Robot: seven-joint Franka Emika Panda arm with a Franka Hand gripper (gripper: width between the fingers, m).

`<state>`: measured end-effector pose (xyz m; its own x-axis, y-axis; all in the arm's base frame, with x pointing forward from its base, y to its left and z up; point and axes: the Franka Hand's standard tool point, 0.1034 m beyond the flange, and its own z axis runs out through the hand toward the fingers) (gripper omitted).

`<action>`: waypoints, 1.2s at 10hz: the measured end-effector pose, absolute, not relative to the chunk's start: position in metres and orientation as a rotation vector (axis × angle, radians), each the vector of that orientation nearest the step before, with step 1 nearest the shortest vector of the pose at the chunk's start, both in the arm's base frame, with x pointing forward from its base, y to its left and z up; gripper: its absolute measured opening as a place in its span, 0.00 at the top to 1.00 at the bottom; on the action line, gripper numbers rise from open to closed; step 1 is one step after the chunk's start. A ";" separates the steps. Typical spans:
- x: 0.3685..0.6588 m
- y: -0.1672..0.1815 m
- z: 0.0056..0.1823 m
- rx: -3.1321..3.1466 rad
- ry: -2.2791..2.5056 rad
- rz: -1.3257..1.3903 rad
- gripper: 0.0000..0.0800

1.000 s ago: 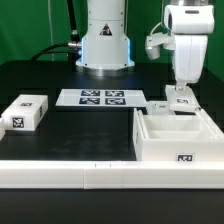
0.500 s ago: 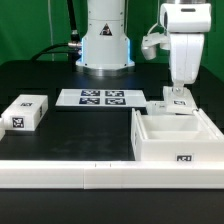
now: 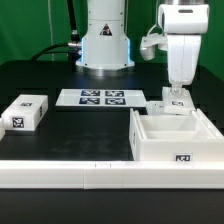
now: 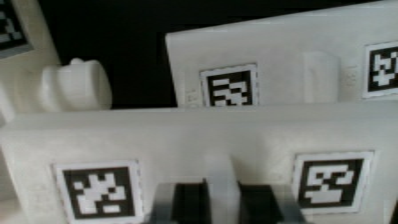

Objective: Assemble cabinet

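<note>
Pincer [image 3: 177, 97] hangs straight down near the exterior view's right edge. Its tips are low over a small white tagged part [image 3: 166, 106] that lies just behind the cabinet [image 3: 176, 140] — whether they touch it, that view does not settle. From the wrist, the pincer [image 4: 215, 205] shows as two dark fingers [image 4: 189, 205] set close together with only a thin pale line between them. They sit on either side of the raised rib in the middle of a white panel [image 4: 196, 150] bearing two tags; I cannot tell whether they are clamped on that rib or merely next to it. The cabinet sits at six o'clock from the pincer, just beside it — an open-topped white box with one tag on its front wall. Past the near panel, the wrist view shows a second white face [image 4: 285, 60] with two more tags. The arm [image 3: 180, 45] stands nearly vertical above the pincer, and its base [image 3: 105, 45] is well off at ten o'clock. The marker board [image 3: 100, 98] lies at nine o'clock. A small white block [image 3: 26, 112] sits farther out the same way, well apart.
</note>
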<state>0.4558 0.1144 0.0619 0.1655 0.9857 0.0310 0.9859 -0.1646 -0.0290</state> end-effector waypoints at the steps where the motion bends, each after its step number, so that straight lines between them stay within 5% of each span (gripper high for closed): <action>1: 0.461 0.114 0.063 -2.355 -2.015 -0.012 0.91; 12: 0.496 0.111 0.062 -2.347 -2.024 -0.050 0.91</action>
